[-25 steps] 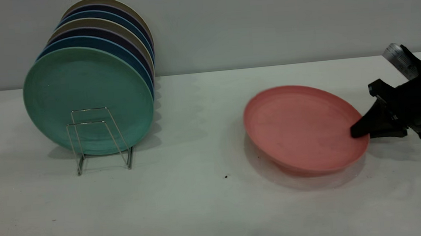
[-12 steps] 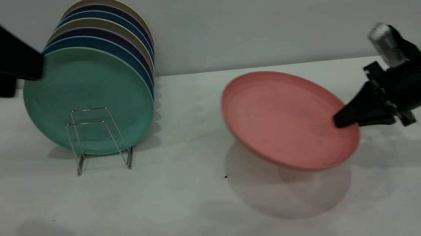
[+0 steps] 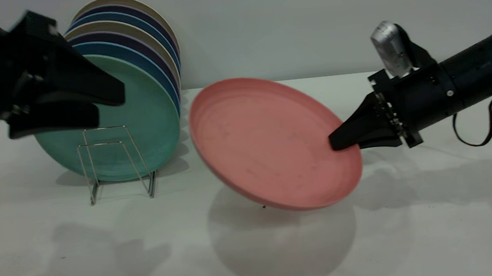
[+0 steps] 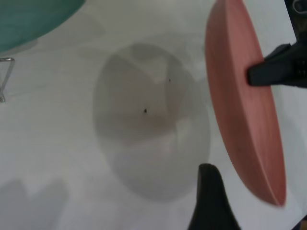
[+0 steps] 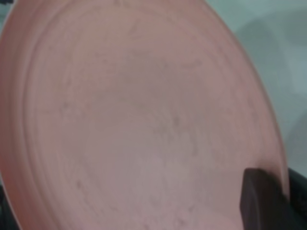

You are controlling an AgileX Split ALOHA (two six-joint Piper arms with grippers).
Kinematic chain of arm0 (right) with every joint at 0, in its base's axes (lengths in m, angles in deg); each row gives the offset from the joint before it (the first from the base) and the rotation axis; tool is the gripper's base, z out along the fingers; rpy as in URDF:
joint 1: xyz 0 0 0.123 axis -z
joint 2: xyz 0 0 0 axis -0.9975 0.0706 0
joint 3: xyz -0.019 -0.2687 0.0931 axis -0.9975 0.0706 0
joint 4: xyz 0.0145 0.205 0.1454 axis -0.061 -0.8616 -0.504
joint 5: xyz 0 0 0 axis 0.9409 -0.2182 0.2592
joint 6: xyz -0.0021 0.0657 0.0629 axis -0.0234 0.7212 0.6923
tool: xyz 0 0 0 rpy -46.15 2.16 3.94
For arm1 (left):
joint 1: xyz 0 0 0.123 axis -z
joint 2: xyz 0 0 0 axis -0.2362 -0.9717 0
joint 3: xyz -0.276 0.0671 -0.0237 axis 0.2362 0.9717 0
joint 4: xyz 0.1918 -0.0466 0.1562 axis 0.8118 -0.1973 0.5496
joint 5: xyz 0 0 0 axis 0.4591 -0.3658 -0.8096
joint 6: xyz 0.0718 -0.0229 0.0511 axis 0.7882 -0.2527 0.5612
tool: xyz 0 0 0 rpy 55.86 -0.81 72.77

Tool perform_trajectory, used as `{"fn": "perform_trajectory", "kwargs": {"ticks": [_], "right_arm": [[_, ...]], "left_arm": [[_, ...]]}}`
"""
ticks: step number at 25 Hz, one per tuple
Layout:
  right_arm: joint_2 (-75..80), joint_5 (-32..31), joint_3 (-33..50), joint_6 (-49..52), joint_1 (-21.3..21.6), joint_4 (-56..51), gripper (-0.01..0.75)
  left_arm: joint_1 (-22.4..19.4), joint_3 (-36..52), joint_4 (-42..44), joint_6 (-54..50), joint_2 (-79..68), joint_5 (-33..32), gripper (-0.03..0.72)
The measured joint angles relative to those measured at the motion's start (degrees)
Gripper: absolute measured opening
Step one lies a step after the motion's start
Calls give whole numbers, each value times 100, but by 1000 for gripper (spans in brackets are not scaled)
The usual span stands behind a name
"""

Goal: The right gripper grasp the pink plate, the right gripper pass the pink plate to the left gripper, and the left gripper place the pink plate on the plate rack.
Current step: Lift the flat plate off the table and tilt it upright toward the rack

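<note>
Clamping the tilted pink plate (image 3: 268, 145) by its rim, the right gripper (image 3: 337, 142) holds it above the table, apart from the open left gripper (image 3: 105, 106).

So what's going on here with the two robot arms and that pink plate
The right gripper is clamped on the rim of the pink plate and holds it tilted in the air above the table, between the two arms. The left gripper hangs open in front of the plate rack, not touching the pink plate. The rack already holds a row of upright plates, a teal-green plate at the front.
</note>
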Motion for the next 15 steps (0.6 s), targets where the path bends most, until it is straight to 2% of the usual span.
{"fn": "perform_trajectory", "kwargs": {"ticks": [7, 15], "right_arm": [[0, -247, 0, -7, -404, -178, 19], [0, -314, 0, -150, -939, -437, 19]], "left_arm": [[0, 0, -718, 676, -552, -198, 513], [0, -7, -823, 785, -638, -223, 457]]}}
